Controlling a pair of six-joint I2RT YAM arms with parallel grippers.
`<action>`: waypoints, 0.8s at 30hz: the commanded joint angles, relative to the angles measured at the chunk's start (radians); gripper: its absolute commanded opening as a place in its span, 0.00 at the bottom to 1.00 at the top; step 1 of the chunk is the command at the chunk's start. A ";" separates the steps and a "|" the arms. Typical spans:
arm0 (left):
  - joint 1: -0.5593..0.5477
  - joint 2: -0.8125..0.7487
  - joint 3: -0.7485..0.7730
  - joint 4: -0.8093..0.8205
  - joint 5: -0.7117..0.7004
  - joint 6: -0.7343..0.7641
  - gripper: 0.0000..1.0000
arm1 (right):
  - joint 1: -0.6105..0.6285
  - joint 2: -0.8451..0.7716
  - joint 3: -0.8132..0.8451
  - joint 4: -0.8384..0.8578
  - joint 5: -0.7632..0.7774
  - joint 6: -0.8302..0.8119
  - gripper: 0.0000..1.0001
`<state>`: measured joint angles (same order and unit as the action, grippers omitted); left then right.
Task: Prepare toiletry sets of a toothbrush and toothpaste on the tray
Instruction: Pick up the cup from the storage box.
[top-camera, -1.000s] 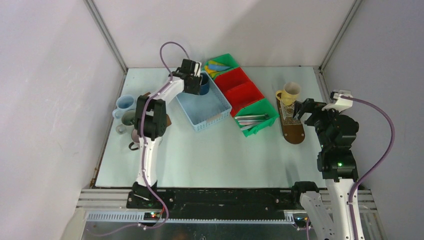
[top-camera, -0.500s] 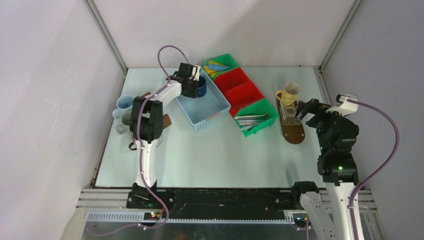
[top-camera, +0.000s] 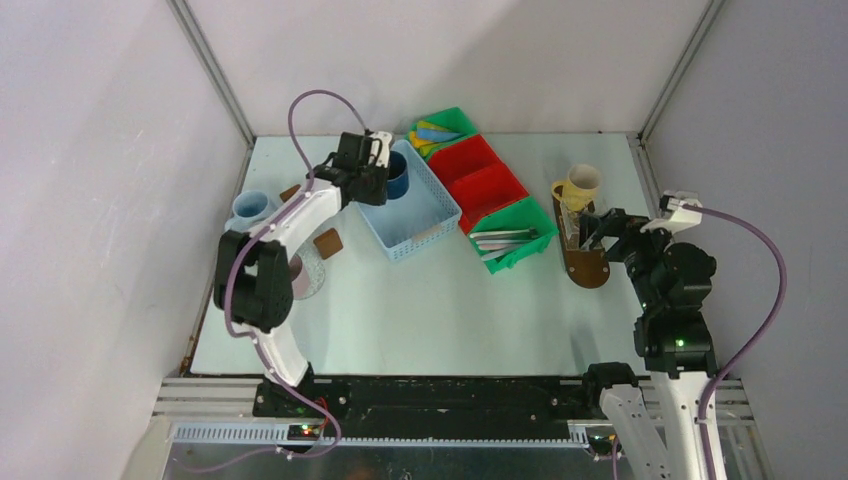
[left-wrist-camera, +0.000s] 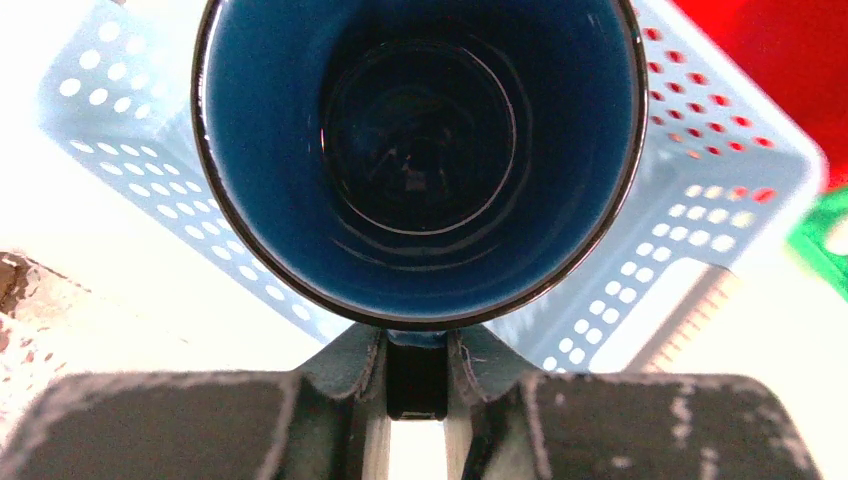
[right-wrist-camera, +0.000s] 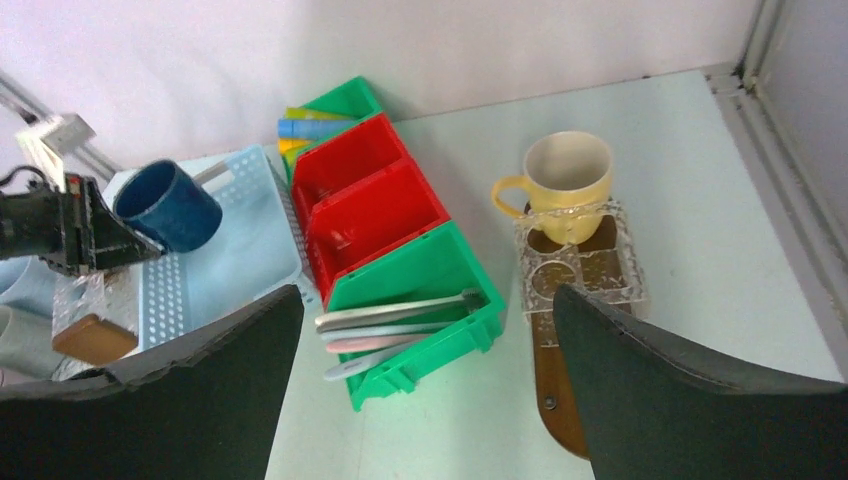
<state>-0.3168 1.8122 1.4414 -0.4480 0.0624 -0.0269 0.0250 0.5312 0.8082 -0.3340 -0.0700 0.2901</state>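
My left gripper (top-camera: 374, 172) (left-wrist-camera: 416, 345) is shut on the handle of the dark blue mug (top-camera: 397, 173) (left-wrist-camera: 415, 150) and holds it tilted over the light blue basket (top-camera: 415, 215). In the left wrist view the mug's empty inside faces the camera. A cream mug (top-camera: 582, 185) (right-wrist-camera: 567, 172) stands at the far end of the dark brown tray (top-camera: 590, 268) (right-wrist-camera: 560, 400). My right gripper (top-camera: 592, 228) (right-wrist-camera: 430, 400) hovers open by the tray, holding nothing. Toothbrushes (top-camera: 510, 238) (right-wrist-camera: 400, 315) lie in the near green bin, and toothpaste tubes (top-camera: 432, 130) (right-wrist-camera: 305, 125) in the far one.
Two empty red bins (top-camera: 480, 175) sit between the green ones. A clear holder with round holes (right-wrist-camera: 580, 265) lies on the tray. A pale blue mug (top-camera: 250, 207), a brown coaster (top-camera: 327, 243) and a clear plate (top-camera: 305, 275) are at the left.
My left jaws have closed on the blue mug's handle, and the left arm has swung leftward, tipping the mug. My right gripper has edged left toward the tray.
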 joint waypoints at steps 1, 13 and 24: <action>-0.066 -0.172 -0.033 0.086 -0.028 0.010 0.00 | 0.006 0.052 0.060 -0.023 -0.093 0.016 0.96; -0.278 -0.456 -0.160 0.046 -0.143 0.087 0.00 | 0.193 0.292 0.279 -0.210 -0.057 -0.003 0.91; -0.511 -0.545 -0.188 0.011 -0.225 0.120 0.00 | 0.439 0.492 0.415 -0.269 0.057 0.010 0.90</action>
<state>-0.7616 1.3216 1.2308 -0.4938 -0.0910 0.0536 0.4126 0.9882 1.1465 -0.5900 -0.0605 0.2985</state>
